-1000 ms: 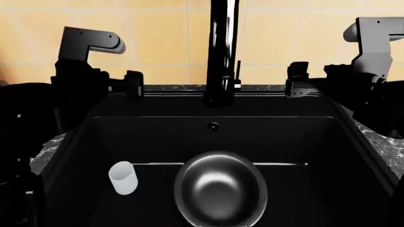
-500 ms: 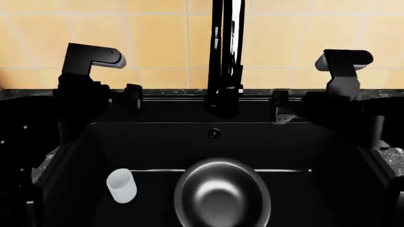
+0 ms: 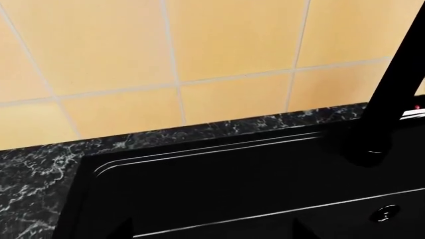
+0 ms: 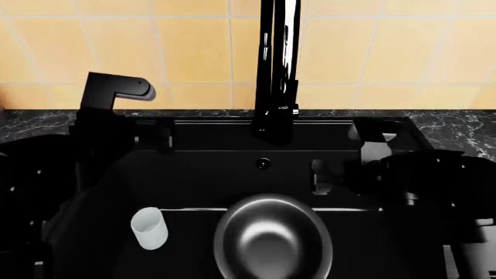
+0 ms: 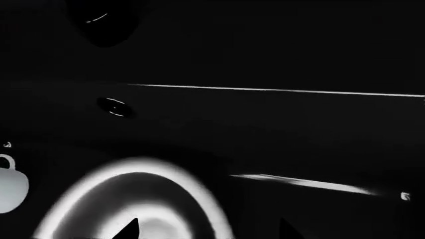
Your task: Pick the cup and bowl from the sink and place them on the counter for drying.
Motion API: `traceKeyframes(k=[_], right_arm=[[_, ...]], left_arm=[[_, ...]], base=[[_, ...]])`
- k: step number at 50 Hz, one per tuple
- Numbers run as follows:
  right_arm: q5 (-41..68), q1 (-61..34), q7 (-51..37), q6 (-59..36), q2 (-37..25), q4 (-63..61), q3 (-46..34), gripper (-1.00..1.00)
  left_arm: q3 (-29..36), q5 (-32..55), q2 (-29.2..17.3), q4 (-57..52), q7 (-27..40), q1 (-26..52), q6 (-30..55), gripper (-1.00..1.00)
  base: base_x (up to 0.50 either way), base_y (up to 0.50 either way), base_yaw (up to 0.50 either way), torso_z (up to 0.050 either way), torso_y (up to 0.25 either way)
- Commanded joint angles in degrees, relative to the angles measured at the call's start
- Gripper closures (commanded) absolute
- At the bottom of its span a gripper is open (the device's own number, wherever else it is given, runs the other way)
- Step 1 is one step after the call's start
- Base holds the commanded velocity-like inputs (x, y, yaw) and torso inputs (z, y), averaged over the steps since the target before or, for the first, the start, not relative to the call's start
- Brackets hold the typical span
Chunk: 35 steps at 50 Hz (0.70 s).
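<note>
A wall of glossy square yellow-orange ceramic tiles (image 4: 194, 46) with pale grout lines rises at the back, filling the upper part of the head and left wrist views.

right wrist view. interior of the black sink (image 5: 279, 45), crossed by thin bright edge highlights. a small round fitting (image 5: 114, 107) sits on its dark wall. the steel bowl (image 5: 136, 204), its rim a pale arc, fills the lower part of the frame. the white cup (image 5: 12, 184) shows partly at the frame edge, beside the bowl and apart from it.
</note>
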<state>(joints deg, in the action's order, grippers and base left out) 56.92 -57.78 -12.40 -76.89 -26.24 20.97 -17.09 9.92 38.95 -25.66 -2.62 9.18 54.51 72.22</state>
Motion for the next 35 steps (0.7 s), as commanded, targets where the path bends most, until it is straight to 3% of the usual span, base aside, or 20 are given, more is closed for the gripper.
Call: traceKeyframes(k=[1,23,35], right_arm=[[-5.80,-0.61,7.35,7.95,2.03,12.28,-6.83,-1.00],[-21.51,-9.44,28.64,29.57,14.06,53.47,-21.17,-1.00],[-28.78,-5.62,32.06,29.88,15.65,53.94,-17.20,-1.00]], left_arm=[[-0.84,0.76,0.27,-1.18,0.86,-1.49,0.03,-1.00],[-0.68,-0.32,-1.18,-0.22,0.62,-5.31,-3.59,-1.00],[-0.33,-0.05,-1.21,-0.54,0.69,-5.72,-3.64,-1.00]], base=[[0.00,0.00,0.00,0.000,0.000],[0.00,0.00,0.00,0.000,0.000],[0.00,0.00,0.00,0.000,0.000]])
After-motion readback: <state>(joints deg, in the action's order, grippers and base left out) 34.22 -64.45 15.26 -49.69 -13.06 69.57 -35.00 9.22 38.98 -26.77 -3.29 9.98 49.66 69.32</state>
